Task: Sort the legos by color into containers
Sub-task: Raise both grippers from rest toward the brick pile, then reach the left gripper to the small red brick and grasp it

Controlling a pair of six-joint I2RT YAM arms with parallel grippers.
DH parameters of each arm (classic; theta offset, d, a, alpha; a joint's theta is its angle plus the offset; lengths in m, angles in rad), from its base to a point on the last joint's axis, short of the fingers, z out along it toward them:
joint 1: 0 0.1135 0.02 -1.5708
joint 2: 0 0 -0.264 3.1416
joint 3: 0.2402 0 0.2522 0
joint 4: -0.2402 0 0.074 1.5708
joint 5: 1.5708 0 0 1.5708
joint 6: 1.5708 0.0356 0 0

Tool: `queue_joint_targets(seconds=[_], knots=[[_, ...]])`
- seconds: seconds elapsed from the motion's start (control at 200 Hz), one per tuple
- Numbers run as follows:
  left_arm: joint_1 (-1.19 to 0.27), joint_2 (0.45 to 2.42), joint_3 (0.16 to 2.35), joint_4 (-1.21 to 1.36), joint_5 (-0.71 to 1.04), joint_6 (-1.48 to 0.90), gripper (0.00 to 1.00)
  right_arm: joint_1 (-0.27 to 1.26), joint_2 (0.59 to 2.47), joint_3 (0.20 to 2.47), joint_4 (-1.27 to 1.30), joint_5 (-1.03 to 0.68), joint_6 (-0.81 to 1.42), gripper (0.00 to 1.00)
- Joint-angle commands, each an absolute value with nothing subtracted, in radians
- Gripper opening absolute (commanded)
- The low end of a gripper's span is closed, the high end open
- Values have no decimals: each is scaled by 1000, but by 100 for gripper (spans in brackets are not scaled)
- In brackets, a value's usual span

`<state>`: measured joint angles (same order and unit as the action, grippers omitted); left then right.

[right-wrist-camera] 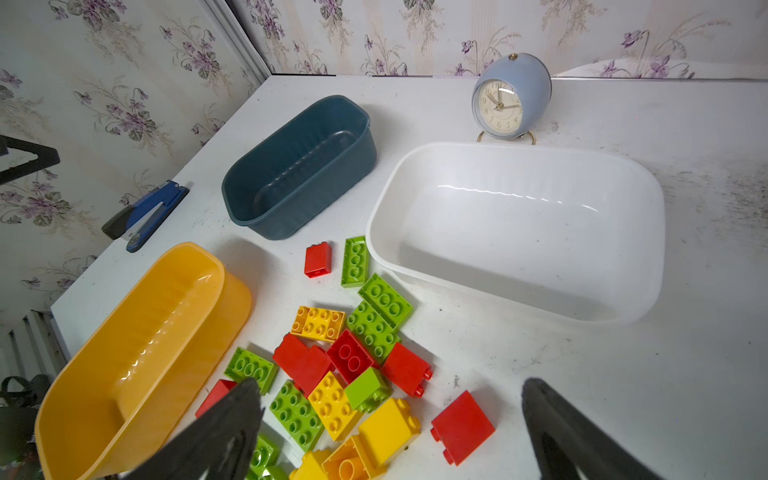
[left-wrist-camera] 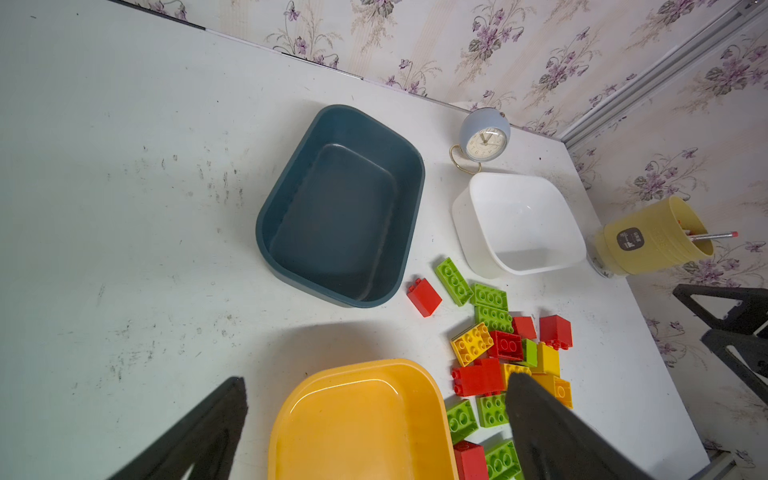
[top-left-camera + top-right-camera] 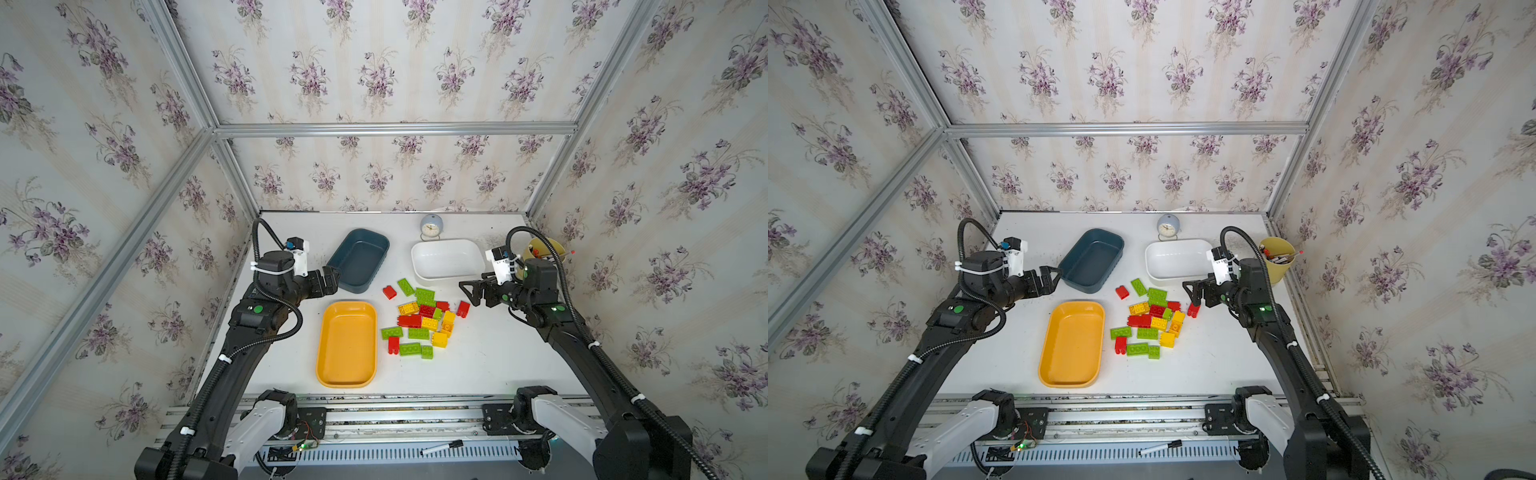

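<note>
Both top views look steeply down from high above the near edge of the white surface [image 3: 498, 365], facing the flowered back wall [image 3: 395, 178]. Set side by side, they share almost the whole scene, both arms included.

The left wrist camera rides just behind the left hand [image 2: 378, 378], low over the surface, looking out between its spread black fingers [image 2: 216, 415]. The right wrist camera sits likewise behind the right hand [image 1: 392, 382], closer to the heap of red, green and yellow studded plastic bricks [image 1: 353, 361].

Ahead of both hands, the wrist views share that heap, the deep dark blue-grey plastic tray [image 1: 324, 195], the white plastic tray [image 1: 519, 232], the shallow yellow-orange plastic tray [image 2: 357, 428] and the round pale-blue clock [image 1: 523, 83]. Each wrist view catches the opposite hand at its edge.
</note>
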<state>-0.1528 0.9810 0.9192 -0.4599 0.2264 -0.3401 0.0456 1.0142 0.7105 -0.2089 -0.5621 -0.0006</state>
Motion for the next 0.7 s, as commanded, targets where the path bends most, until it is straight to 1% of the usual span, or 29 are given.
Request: queue_joint_targets(seconds=[0.0,0.15,0.315,0.51,0.695], knots=[[-180,992,940,-485,207,-405,99,45,1012,740,-233,-594,-12,100],[-289,1020,968,-508,152,-471,99,47,1018,769,-268,-630,-12,100],[-458,1096,1024,-540,3,-598,99,55,1025,802,-312,-665,-20,100],[-604,1222,1112,-558,-102,-757,99,61,1022,801,-316,-657,-21,100],[-704,1418,1255,-658,-196,-896,99,63,1023,794,-321,-655,-23,100]])
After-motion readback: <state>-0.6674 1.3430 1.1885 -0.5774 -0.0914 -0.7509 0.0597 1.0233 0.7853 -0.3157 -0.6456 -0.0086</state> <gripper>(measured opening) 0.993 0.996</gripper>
